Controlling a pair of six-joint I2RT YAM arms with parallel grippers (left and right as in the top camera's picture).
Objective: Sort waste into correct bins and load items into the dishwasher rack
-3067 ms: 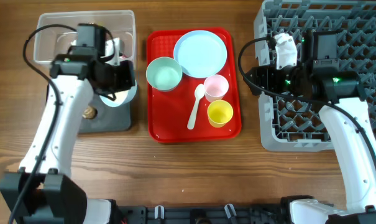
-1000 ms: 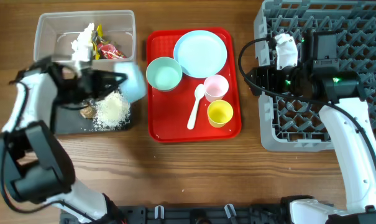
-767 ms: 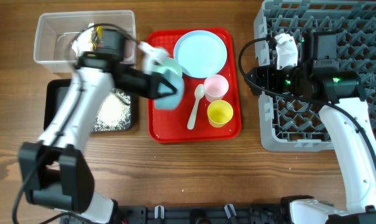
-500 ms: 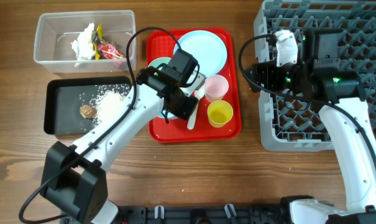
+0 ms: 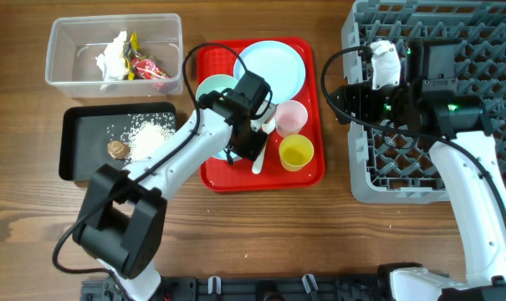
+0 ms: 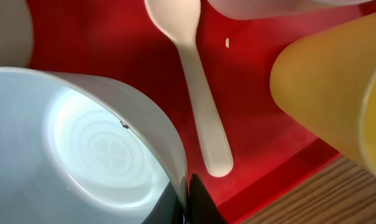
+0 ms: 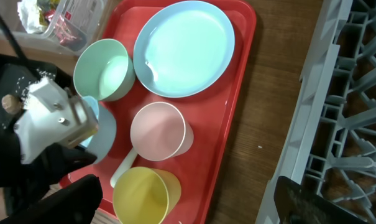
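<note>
My left gripper (image 5: 247, 142) is shut on the rim of a pale blue bowl (image 6: 94, 149), low over the red tray's front left. The bowl also shows in the right wrist view (image 7: 105, 132). The white spoon (image 6: 197, 93) lies just right of it, then the yellow cup (image 5: 296, 152) and pink cup (image 5: 291, 117). The second bowl (image 5: 216, 89) and plate (image 5: 273, 67) sit at the tray's back. Rice grains (image 5: 148, 134) and a brown piece (image 5: 117, 149) lie in the black tray (image 5: 77, 146). Tissue (image 5: 112, 54) and wrappers (image 5: 144, 63) are in the clear tub (image 5: 69, 38). My right gripper (image 5: 345, 105) is open and empty at the grey rack's (image 5: 437, 167) left edge.
The red tray (image 5: 215, 180) sits mid-table between the bins and the rack. Bare wood runs along the table's front. A narrow strip of wood separates the tray from the rack.
My left arm tipped the bowl over the black tray, leaving rice there, then carried the bowl right and down onto the red tray. The right arm has not moved.
</note>
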